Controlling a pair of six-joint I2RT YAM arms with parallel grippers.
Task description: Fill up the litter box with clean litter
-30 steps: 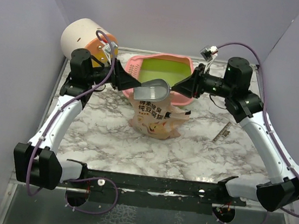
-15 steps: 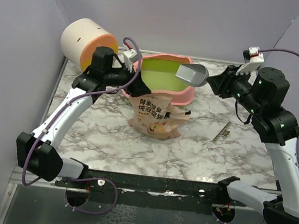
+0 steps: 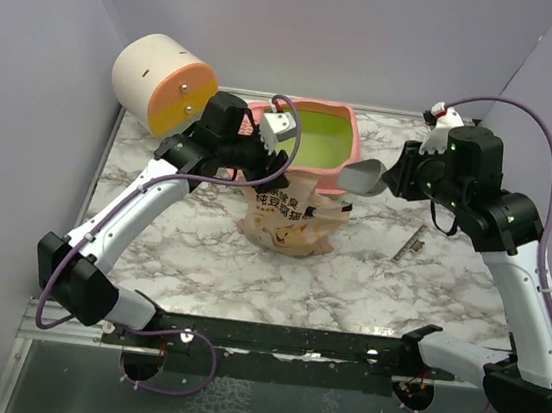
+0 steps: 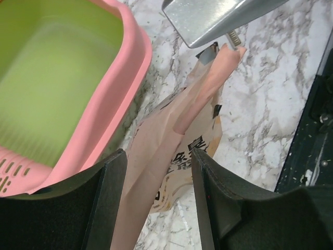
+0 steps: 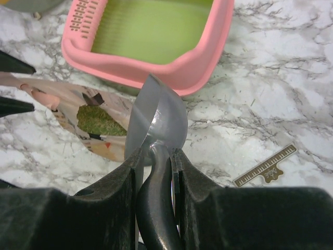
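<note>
While the left gripper [image 4: 158, 153] has its jaws partly closed on the pouch's [image 3: 290, 218] folded top edge, the litter box [image 4: 132, 78] lies just beside one finger. Clean litter [image 5: 99, 121] shows inside the pouch mouth, ahead and left of the right gripper [image 5: 156, 156], which is clamped tight on the grey scoop's [image 5: 158, 122] handle; the box lies just beyond the scoop.

Left end effector [image 4: 158, 159] still closing (right end effector [image 5: 156, 161] clamped).
</note>
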